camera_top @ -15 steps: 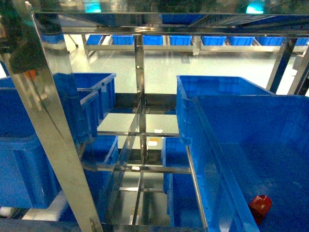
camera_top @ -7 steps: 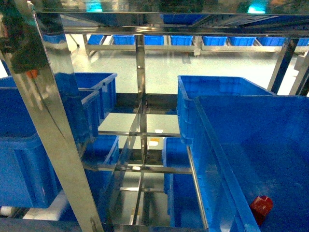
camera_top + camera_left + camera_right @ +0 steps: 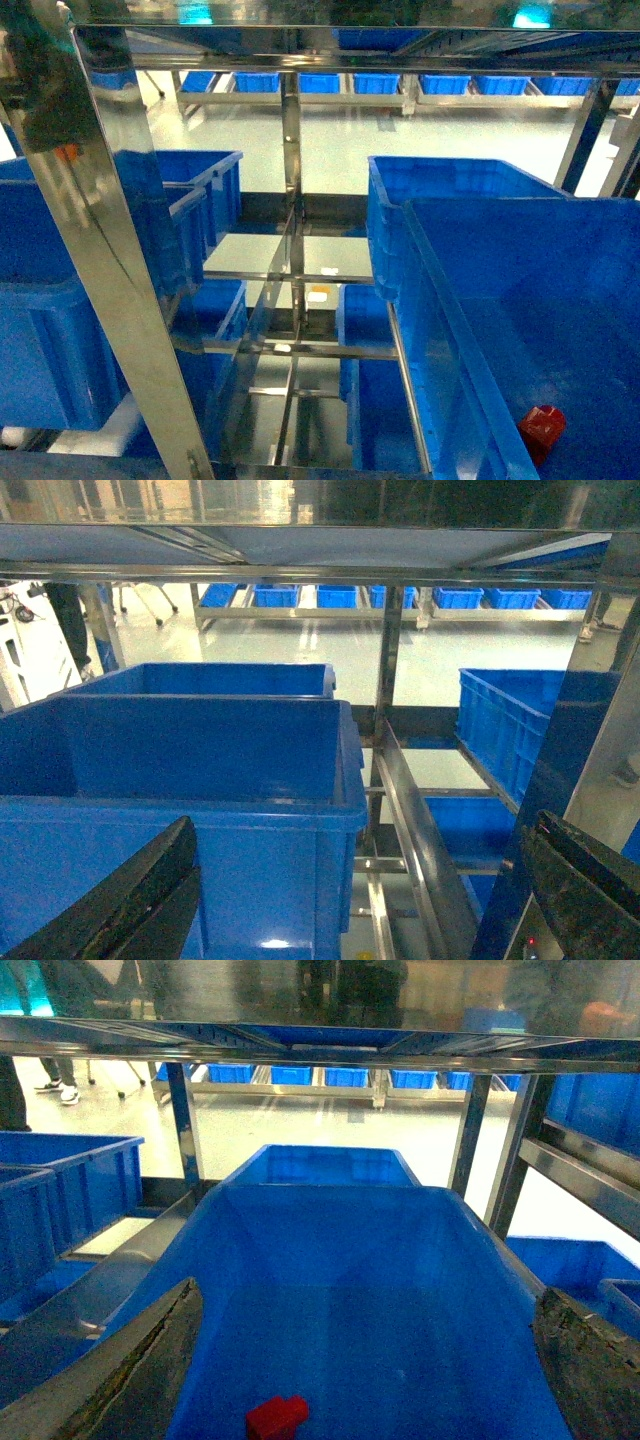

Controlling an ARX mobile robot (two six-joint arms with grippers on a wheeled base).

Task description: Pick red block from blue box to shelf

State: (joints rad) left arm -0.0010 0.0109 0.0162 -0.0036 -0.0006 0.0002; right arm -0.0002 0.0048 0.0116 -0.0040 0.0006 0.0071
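Presently the red block [image 3: 277, 1417] lies on the floor of the blue box [image 3: 350, 1290], near its front edge. Right end effector [image 3: 365, 1360] hangs above, fingers spread wide and empty; left end effector [image 3: 360, 900] likewise wide. Judged: approach stage; descent onto block required.

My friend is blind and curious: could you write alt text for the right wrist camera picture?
A small red block lies on the floor of a large, deep blue plastic box, seen from above between the two dark, worn fingers of the open right gripper. Behind stand shiny steel shelf posts and more blue bins.
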